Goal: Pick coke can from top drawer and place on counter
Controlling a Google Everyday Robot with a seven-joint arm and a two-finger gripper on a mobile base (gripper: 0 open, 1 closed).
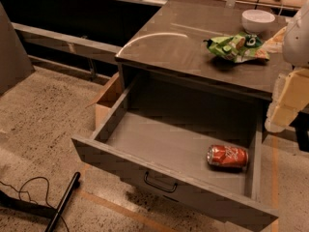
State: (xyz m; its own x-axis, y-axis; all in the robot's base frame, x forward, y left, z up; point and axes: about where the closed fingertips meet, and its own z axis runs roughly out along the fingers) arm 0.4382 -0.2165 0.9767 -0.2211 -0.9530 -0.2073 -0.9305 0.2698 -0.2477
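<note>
The coke can (227, 156) lies on its side in the right front part of the open top drawer (164, 144). The drawer is pulled out toward me, and its front panel carries a small dark handle (160, 182). The counter (193, 42) is the glossy grey-brown top above it. My gripper (284, 105) hangs at the right edge of the view, beside the counter's right front corner. It is above and to the right of the can and apart from it.
A green snack bag (236, 47) and a white bowl (258, 20) sit on the right part of the counter. A cardboard box (107, 100) stands on the floor left of the drawer. A black pole and cable (60, 202) lie on the floor at lower left.
</note>
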